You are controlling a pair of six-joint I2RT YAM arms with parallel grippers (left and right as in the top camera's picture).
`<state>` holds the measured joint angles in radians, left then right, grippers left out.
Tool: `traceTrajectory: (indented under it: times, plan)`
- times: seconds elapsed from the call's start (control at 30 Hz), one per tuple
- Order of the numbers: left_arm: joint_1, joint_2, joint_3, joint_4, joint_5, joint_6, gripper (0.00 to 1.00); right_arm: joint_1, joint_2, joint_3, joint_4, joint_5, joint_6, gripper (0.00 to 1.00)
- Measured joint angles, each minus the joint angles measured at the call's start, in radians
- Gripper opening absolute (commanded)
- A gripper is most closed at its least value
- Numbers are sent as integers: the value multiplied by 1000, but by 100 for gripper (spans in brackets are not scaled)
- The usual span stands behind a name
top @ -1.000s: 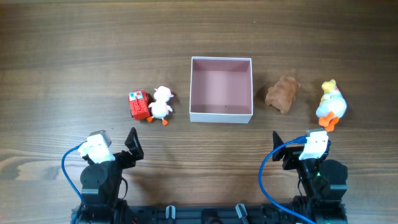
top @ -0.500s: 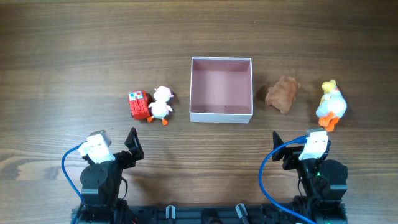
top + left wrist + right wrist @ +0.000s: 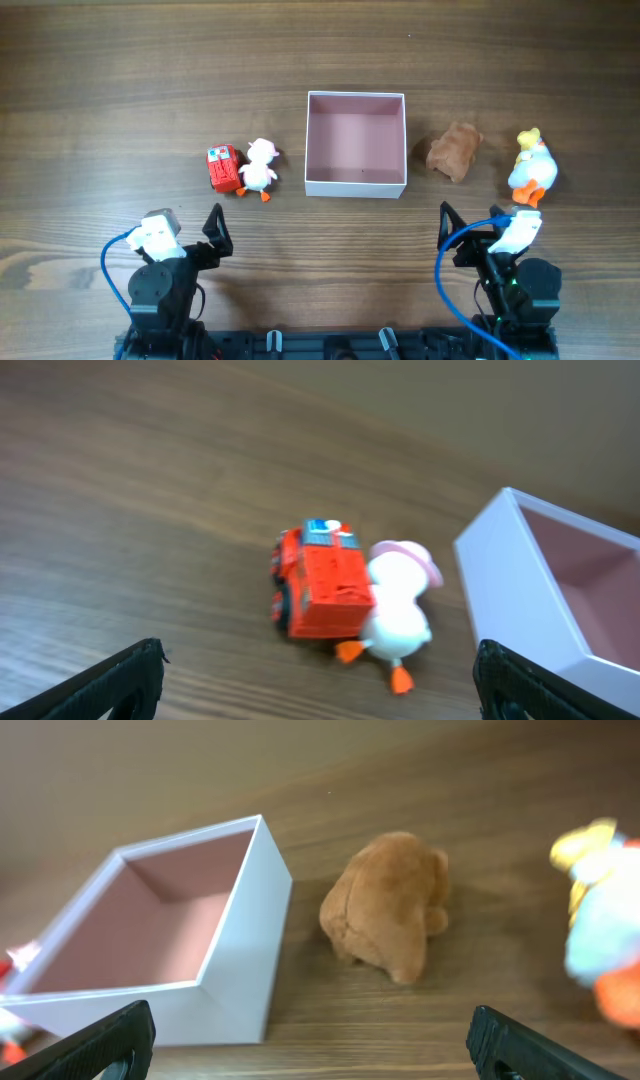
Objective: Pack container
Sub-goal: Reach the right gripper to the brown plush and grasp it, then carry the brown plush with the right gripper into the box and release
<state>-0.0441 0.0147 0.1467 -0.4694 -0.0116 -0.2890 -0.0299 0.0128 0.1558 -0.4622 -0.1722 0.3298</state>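
Note:
The container (image 3: 355,186), a square white box with a pale pink inside, stands empty at the table's middle. It also shows in the left wrist view (image 3: 510,575) and the right wrist view (image 3: 240,950). A red toy truck (image 3: 223,168) and a white duck (image 3: 259,168) touch each other left of it, as the left wrist view shows for truck (image 3: 320,580) and duck (image 3: 400,615). A brown plush (image 3: 455,151) lies right of the box, also in the right wrist view (image 3: 390,905). My left gripper (image 3: 185,228) and right gripper (image 3: 472,222) are open and empty near the front edge.
A white and yellow duck with orange feet (image 3: 530,168) stands at the far right, just beyond my right gripper, and shows blurred in the right wrist view (image 3: 600,920). The table (image 3: 320,60) is dark wood.
My right wrist has tilted and shifted slightly to the right. The left arm has barely moved. The toys and the box are where they were.

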Motion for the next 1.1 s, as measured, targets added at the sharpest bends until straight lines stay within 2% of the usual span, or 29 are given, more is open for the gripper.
traceTrajectory:
  times: [0.07,0.2,0.3,0.47,0.67,0.73,0.9,0.93,1.1]
  plan:
    - [0,0,0,26,39,0,100,0,0,-2,63,-41,83,99]
    - [0,10,52,23,54,0,100,0,29,34,111,-130,118,100]
    - [0,93,194,30,42,-1,100,0,185,180,82,-163,103,99]
    - [0,398,428,-29,24,-5,100,0,583,549,-84,-177,16,99]
    - [0,873,745,-182,10,-4,100,0,1135,1048,-468,-99,-111,100]
    - [0,1004,820,-225,-13,-4,100,0,1303,1161,-530,-56,-126,100]
    - [0,1251,872,-253,-71,-4,100,0,1551,1191,-513,-21,-131,100]
    - [0,1274,872,-254,-74,-4,100,0,1559,1191,-512,-19,-131,100]
    - [0,1340,872,-254,-77,-4,100,0,1823,1196,-471,73,-44,100]
